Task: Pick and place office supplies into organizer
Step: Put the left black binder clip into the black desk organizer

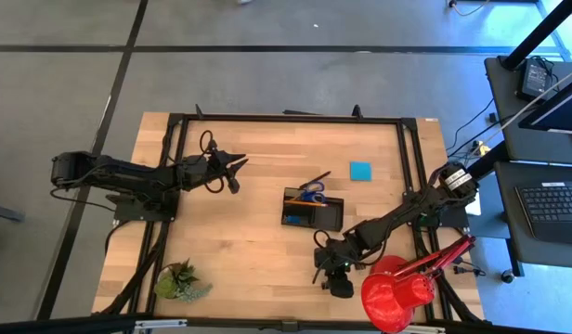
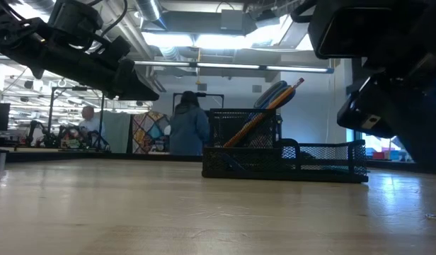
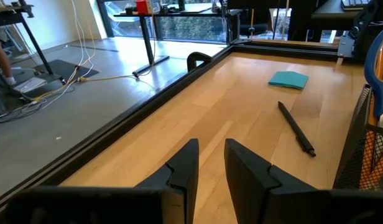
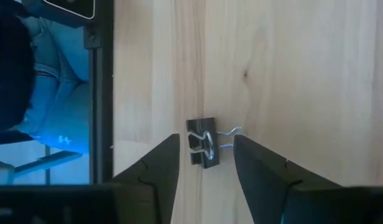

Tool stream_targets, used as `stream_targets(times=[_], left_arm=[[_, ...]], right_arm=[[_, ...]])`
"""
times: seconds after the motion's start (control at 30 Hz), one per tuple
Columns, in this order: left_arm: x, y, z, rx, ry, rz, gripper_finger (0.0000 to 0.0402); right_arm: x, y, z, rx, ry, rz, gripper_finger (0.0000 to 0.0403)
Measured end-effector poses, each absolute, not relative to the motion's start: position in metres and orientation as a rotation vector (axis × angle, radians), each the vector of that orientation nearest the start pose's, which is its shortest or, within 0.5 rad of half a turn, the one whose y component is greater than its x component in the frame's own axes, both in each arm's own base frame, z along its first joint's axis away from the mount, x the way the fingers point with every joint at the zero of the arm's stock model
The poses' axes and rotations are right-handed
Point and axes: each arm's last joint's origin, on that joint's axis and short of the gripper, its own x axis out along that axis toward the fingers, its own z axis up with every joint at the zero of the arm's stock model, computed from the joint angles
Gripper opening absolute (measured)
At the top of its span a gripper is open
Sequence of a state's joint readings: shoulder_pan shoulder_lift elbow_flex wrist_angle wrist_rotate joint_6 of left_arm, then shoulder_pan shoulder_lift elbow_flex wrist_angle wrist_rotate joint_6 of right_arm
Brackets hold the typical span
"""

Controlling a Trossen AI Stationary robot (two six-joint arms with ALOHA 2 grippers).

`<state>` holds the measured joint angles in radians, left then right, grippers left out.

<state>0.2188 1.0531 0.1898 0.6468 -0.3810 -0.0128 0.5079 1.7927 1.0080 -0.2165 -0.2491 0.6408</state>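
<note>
High view: wooden table (image 1: 258, 250), grey floor (image 1: 295, 83)

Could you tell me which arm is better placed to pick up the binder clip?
The right: its open hand already straddles the binder clip on the table, while the left hand hovers far across the table.

Workshop room around a pale wooden table

The table (image 1: 258, 250) stands on a grey concrete floor (image 1: 267, 79) crossed by dark lines. To the right, a dark desk (image 1: 546, 176) carries a keyboard (image 1: 555, 206). Beyond, ceiling strip lights (image 2: 204, 39) glow and a person in blue (image 2: 189, 126) stands.
</note>
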Motion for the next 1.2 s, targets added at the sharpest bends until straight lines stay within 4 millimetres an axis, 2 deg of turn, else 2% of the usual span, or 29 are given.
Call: stream_targets(times=[0.7, 1.2], left_arm=[[0.180, 0.051, 0.165, 0.006, 0.216, 0.599, 0.0072], [0.180, 0.051, 0.165, 0.006, 0.216, 0.599, 0.0072]], right_arm=[[0.300, 0.181, 0.141, 0.435, 1.195, 0.364, 0.0152], [0.299, 0.183, 0.141, 0.398, 1.178, 0.370, 0.0056]])
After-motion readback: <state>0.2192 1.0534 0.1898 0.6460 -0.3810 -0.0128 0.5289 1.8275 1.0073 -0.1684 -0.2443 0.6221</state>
